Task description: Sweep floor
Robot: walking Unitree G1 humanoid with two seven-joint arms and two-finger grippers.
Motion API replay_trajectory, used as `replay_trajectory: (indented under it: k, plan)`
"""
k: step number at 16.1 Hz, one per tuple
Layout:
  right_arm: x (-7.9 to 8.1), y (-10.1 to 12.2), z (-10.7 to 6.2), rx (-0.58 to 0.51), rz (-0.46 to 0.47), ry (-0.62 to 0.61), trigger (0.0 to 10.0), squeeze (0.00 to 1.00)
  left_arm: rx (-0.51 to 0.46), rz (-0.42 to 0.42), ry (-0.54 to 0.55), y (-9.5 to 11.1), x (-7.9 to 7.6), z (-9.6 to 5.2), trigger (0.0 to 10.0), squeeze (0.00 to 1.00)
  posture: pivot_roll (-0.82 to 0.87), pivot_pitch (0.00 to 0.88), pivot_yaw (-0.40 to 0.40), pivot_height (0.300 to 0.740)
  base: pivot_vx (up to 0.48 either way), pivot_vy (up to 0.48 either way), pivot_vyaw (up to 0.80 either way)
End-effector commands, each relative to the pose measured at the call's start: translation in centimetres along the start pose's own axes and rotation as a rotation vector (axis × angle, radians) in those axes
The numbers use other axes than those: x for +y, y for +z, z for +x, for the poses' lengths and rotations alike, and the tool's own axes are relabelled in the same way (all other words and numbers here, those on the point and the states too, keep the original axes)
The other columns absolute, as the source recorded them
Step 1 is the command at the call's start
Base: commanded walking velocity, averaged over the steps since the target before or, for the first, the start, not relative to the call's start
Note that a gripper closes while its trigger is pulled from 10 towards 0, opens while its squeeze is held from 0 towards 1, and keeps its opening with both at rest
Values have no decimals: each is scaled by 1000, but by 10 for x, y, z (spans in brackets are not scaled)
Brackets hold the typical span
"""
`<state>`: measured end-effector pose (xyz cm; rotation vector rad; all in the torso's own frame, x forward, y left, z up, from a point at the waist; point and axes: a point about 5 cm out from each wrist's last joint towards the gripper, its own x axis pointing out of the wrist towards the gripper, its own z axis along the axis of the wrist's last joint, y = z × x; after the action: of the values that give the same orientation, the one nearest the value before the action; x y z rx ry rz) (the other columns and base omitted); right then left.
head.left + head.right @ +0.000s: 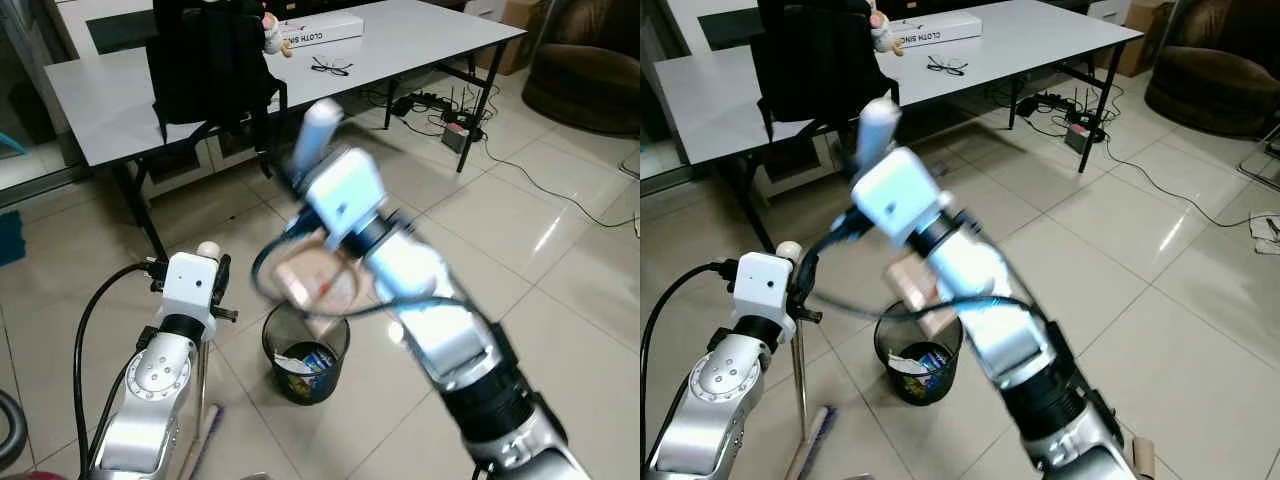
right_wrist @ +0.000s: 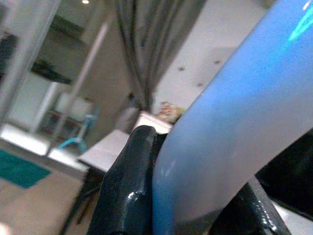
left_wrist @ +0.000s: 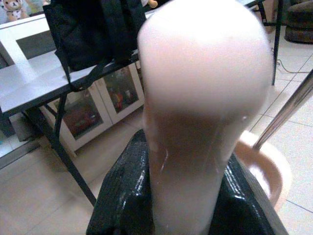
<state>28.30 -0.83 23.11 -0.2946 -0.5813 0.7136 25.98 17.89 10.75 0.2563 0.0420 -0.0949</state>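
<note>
The broom handle (image 3: 205,122) — pale, round-topped — stands clamped in the left gripper (image 1: 205,262) beside a black wastebasket (image 1: 305,352). The right gripper (image 1: 872,125) clasps a bluish-white handle (image 2: 230,142). On the grey table (image 1: 420,40), a white box (image 1: 320,32) reads "CLOTH".

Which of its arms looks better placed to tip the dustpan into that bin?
Probably the right. Its gripper is shut on the pale handle, with the dustpan tilted just above the bin. The left gripper only holds the broom handle upright beside it.
</note>
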Motion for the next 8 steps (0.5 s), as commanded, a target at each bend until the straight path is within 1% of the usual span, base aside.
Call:
replay_trajectory:
  k: [1,2,3,8]
  plan:
    - [1,15,3,-80,-26,23,10000,0,-19,35,2,4,3,-1,10000,0,-35,0,23,740,0,0,0]
    - [5,14,3,-81,-36,52,10000,0,-18,35,2,4,3,-1,10000,0,-34,0,23,740,0,0,0]
    - [9,13,3,-77,-74,76,10000,0,-18,36,2,4,3,-1,10000,0,-35,0,24,740,0,0,0]
    - [5,11,1,-73,-148,82,10000,0,-17,38,-6,4,2,0,10000,0,-39,0,30,740,0,0,0]
